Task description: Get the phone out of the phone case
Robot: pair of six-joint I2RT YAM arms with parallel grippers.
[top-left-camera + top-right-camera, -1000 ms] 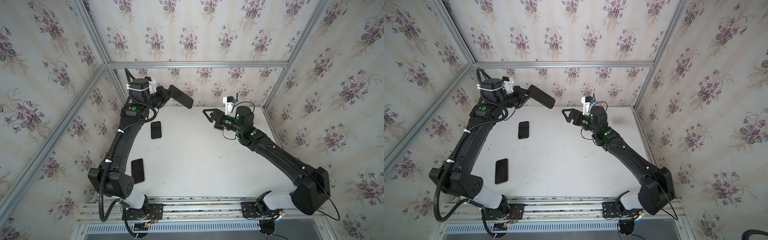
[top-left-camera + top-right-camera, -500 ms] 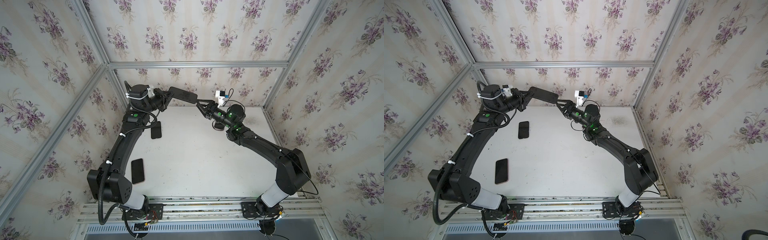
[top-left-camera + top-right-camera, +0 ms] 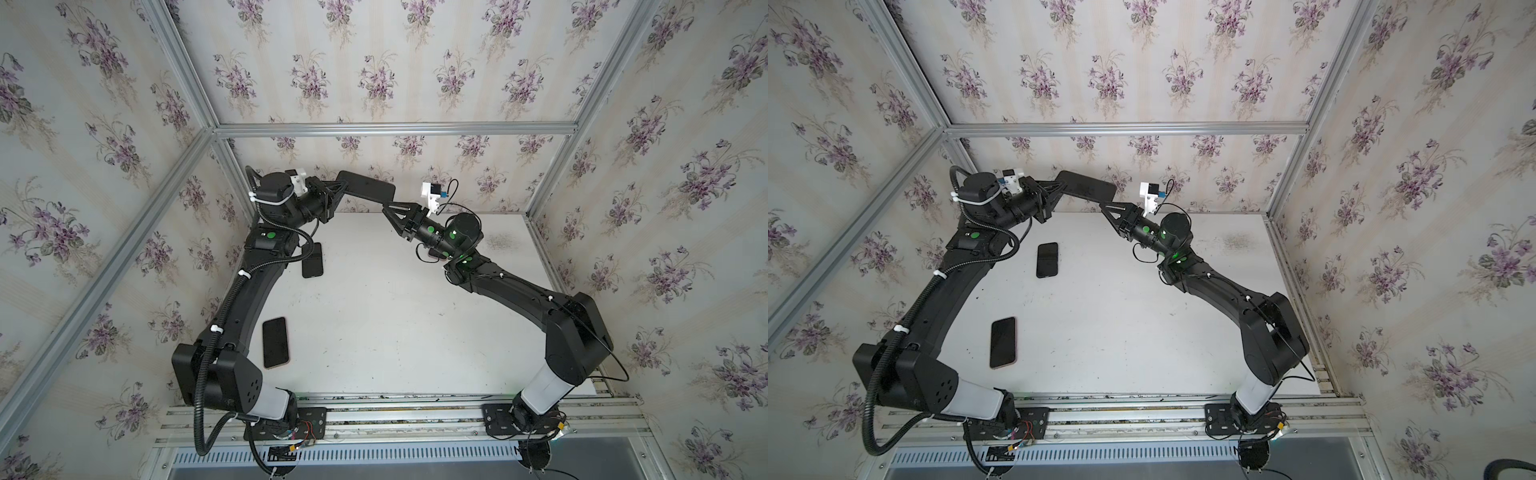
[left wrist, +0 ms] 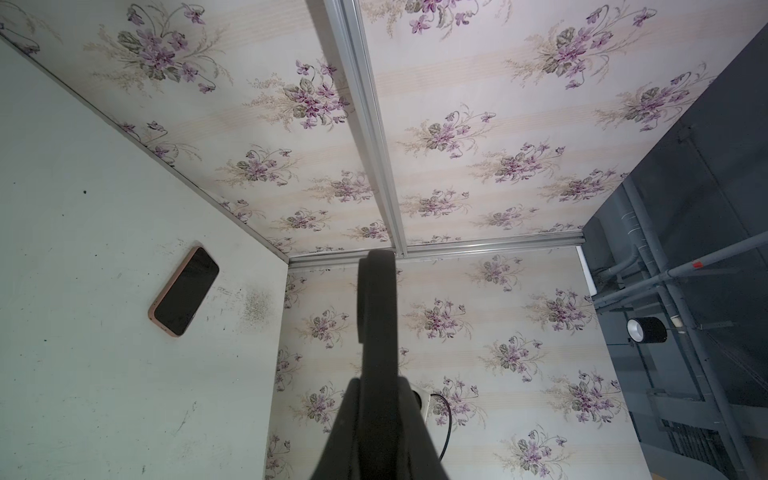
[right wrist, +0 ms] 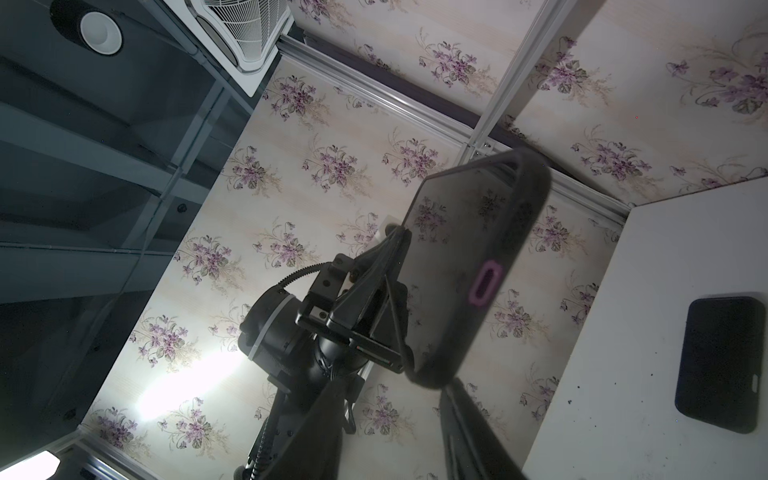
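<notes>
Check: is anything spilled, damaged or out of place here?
Only a patch of dark specks on the table near its back right corner looks dirty. The cased phone in the left tool, the black phone and the pink-cased phone lying flat seem intact.

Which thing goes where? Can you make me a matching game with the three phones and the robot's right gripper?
Things:
1. black-cased phone
2. pink-edged phone
3. dark phone
4. right gripper

Places:
A. lying flat on the table, nearer the front
B. at the free end of the raised phone
C. up in the air, held by the left gripper
D. lying flat on the table farther back, by the left arm

Pairs: 1-C, 2-A, 3-D, 4-B
</notes>
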